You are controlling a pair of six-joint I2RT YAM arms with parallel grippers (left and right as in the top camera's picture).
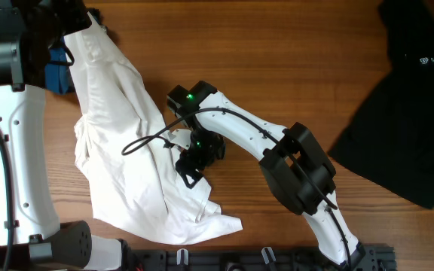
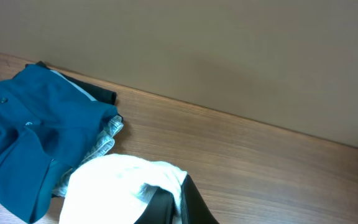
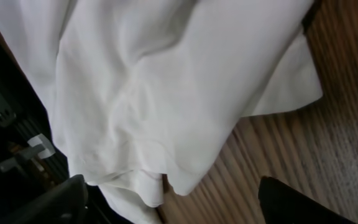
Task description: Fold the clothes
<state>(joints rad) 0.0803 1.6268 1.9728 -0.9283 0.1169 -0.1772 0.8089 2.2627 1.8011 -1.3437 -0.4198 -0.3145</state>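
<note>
T-shirt [image 1: 126, 143] bunched on table [image 1: 292, 68], long axis from far left to near edge; far end pinched in left gripper [image 2: 166, 206] (cloth draped over finger). Right gripper [image 1: 193, 164] spread wide, empty, touching shirt's right edge, nearer to the loose near end.

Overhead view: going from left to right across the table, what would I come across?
White left arm → white T-shirt → right tool → black garment. The blue garment is left out, since it overlaps the left arm.
</note>
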